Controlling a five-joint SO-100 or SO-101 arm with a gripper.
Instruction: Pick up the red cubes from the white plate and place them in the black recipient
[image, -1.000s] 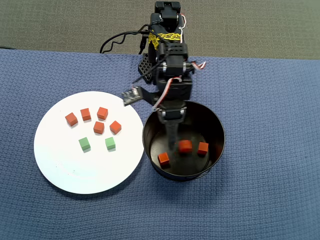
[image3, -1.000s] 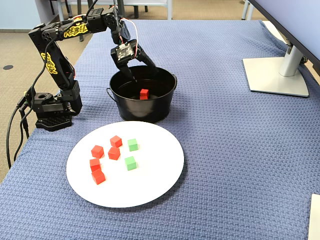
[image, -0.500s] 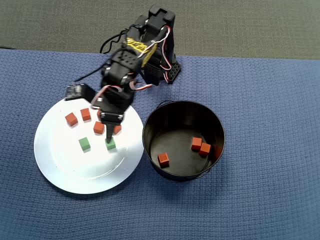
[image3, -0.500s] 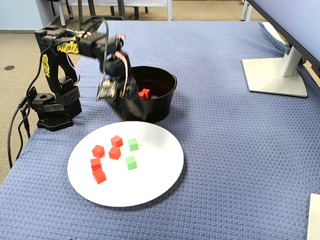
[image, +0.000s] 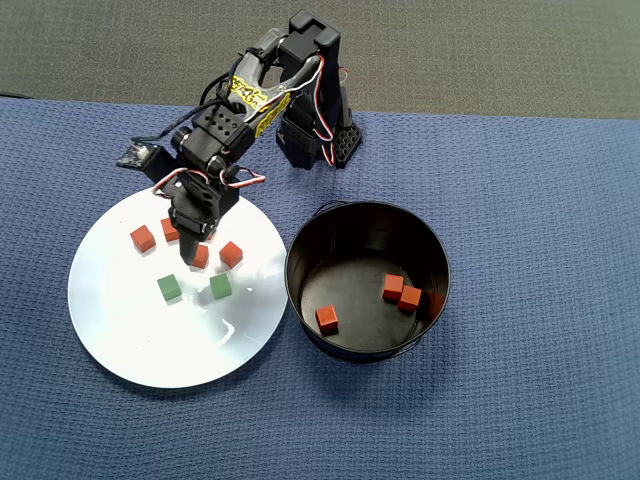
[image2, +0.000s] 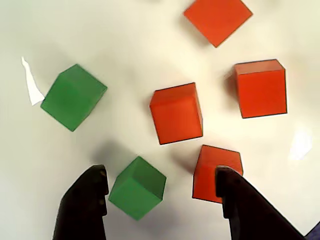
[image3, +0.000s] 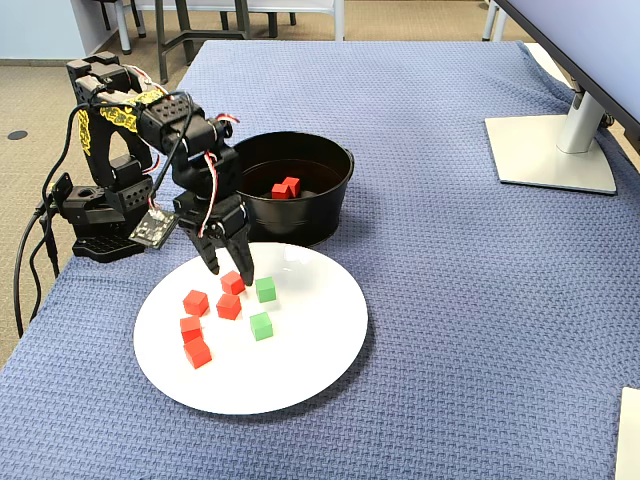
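Several red cubes (image3: 196, 302) lie on the white plate (image3: 300, 350) with two green cubes (image3: 261, 325). The overhead view shows red cubes (image: 143, 238) on the plate (image: 130, 330), and three more red cubes (image: 393, 288) inside the black recipient (image: 288, 275), which is also seen in the fixed view (image3: 300, 215). My gripper (image3: 230, 270) hangs open just above the plate's cubes (image: 195, 245). In the wrist view the gripper (image2: 161, 175) has a green cube (image2: 137, 187) between its fingers, and the right finger (image2: 240, 205) overlaps a red cube (image2: 210, 172). Nothing is gripped.
The arm's base (image3: 100, 215) with its cables stands at the table's left edge in the fixed view. A monitor stand (image3: 550, 150) sits far right. Blue cloth (image: 540, 250) covers the table around plate and recipient.
The arm swung from inside the black recipient over to the plate and came down over the cubes. A red cube in the recipient slid next to another.
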